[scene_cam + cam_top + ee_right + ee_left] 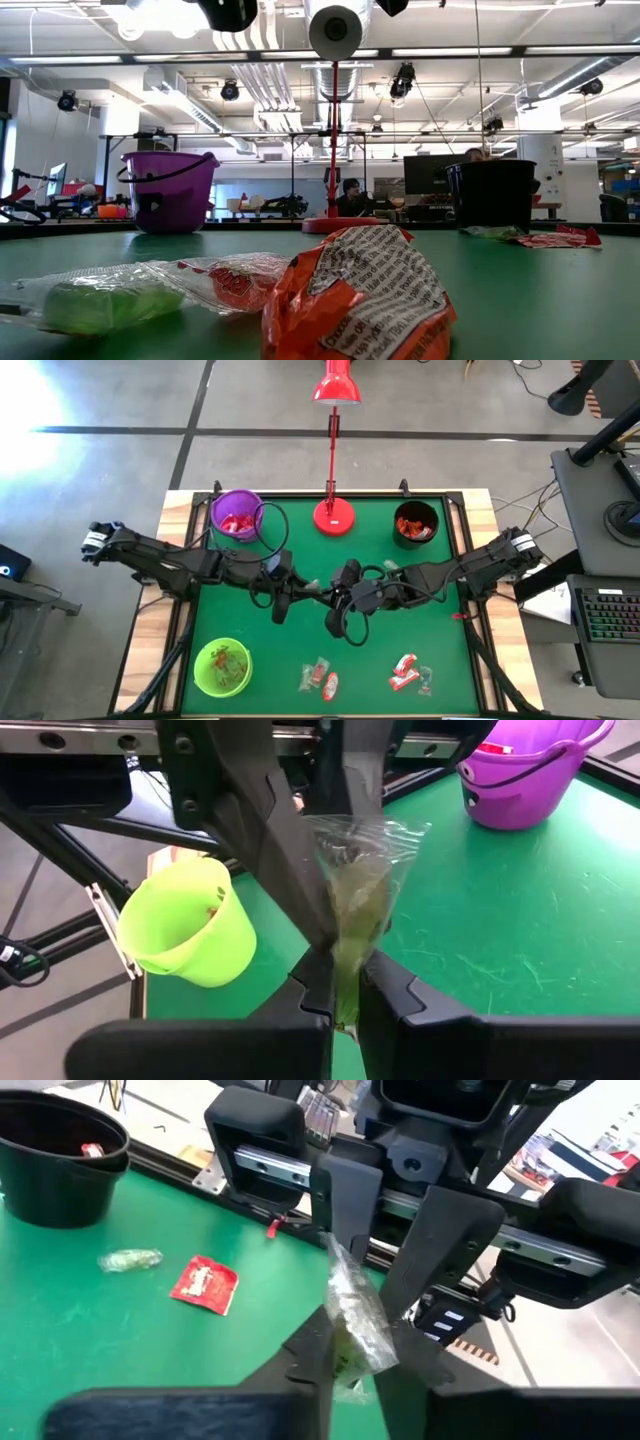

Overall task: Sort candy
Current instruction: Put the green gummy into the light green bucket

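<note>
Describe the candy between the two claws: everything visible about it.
The green candy is a small olive-green sweet in a clear, crinkly plastic wrapper whose loose end fans out. It hangs above the green table near its middle, touching nothing else. The right claw is shut on one end. The left claw is closing on the other, its fingers not yet shut against the wrapper. The wrapper is between them, mid hand-over.

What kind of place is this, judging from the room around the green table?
Probably a robotics lab or workshop. The low view shows exposed ceiling ducts and monitors on desks behind the table. The high view shows a bare concrete floor and a keyboard on a side desk.
</note>
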You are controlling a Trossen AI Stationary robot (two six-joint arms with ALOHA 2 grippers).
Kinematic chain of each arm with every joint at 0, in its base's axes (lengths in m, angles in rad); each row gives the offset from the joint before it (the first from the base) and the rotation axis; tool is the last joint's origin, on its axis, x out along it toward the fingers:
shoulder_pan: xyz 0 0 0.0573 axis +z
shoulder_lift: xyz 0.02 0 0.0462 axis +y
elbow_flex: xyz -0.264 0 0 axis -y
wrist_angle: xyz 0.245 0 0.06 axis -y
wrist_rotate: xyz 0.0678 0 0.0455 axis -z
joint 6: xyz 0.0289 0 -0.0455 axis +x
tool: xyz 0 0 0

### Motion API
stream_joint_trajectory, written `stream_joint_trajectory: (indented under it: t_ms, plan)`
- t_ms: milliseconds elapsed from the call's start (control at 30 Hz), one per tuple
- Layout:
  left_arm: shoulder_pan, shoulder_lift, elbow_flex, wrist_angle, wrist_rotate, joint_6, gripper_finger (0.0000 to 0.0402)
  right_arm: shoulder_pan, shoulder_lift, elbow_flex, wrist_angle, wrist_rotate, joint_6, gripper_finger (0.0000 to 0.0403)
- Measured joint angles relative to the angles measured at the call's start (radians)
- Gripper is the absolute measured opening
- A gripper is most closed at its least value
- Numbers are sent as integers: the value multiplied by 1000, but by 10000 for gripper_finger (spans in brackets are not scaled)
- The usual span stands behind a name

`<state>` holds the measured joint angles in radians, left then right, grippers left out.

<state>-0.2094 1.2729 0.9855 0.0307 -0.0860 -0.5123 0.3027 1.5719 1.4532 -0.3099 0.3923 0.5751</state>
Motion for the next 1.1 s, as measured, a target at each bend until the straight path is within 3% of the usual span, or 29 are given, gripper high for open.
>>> stream_joint_trajectory:
  t_ms: [133, 467, 733, 900, 967, 1100]
  plan:
    - [2, -12, 0, -1, 0, 22, 7, 0, -1, 0, 8, 1, 0, 13]
    - [2, -16, 0, -4, 0, 33, 2, -3, -1, 0, 13, 1, 0, 18]
    - [2, -16, 0, -26, 0, 33, 0, -9, 15, 0, 9, 1, 4, 98]
    - [2, -39, 0, -128, 0, 33, 0, -8, 10, 0, 5, -6, 7, 148]
    - [2, -66, 0, -197, 9, 27, 0, -4, -1, 0, -2, -37, 12, 160]
    - [-8, -132, 0, -382, 148, -20, 0, -2, -17, 0, -59, -217, 48, 174]
